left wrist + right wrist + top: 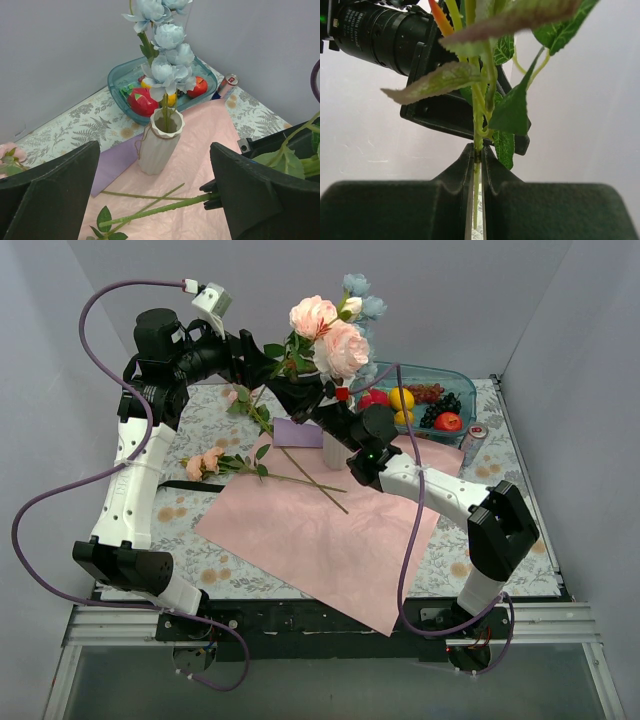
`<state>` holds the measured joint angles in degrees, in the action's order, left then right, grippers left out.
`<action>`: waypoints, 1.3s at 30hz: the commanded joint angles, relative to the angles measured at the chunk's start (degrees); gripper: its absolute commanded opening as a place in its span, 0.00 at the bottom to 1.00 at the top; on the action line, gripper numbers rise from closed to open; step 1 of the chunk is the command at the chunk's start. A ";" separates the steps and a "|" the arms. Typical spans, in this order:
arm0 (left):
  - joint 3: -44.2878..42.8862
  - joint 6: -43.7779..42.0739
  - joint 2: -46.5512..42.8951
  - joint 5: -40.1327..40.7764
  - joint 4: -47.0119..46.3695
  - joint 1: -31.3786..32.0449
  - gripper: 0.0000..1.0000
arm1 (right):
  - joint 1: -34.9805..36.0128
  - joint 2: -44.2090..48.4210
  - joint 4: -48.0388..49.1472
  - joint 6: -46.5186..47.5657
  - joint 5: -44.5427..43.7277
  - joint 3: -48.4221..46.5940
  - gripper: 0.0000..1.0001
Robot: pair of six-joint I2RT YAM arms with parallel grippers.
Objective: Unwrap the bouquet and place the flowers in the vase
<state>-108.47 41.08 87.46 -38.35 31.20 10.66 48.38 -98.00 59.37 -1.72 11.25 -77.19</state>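
- The right arm [440,490] reaches in over the table [500,410]. Its jaws are pinched almost shut on a thin green stem [477,150], with leaves crowding the wrist view above.
- From overhead that stem seems to carry the pink roses [330,335], held high. The grip itself is lost among dark arm parts.
- The left arm [130,480] has its jaws spread wide with nothing between them, framing the vase [159,145].
- The vase stands upright on the pink paper [320,540] with pale blue blooms [167,55] in its neck. From above only a sliver shows behind the right arm.
- A peach rose sprig [207,462] lies at the paper's left edge, and bare stems [310,480] cross on the sheet.
- A purple scrap [112,167] beside the vase is partly hidden.
- Behind sit a teal fruit bowl [117,80] and a can [227,82].
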 commanded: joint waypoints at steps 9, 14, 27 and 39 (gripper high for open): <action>-0.06 5.05 -1.07 5.22 -2.11 -3.86 0.94 | -0.83 5.70 -24.12 11.82 -4.12 -10.35 0.01; -2.37 7.87 3.42 1.88 0.53 -9.77 0.98 | -6.01 10.62 -25.10 12.26 -2.99 -7.54 0.01; 4.66 5.94 4.47 0.11 -0.44 -14.26 0.98 | -12.70 14.59 -23.69 10.33 -1.49 -3.32 0.01; 7.04 6.21 3.60 -0.67 -2.11 -14.52 0.98 | -13.66 18.45 -25.36 9.98 -2.81 3.97 0.01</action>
<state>-101.82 47.75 92.75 -37.76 29.93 -3.64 35.44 -82.19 31.16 8.99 8.95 -74.63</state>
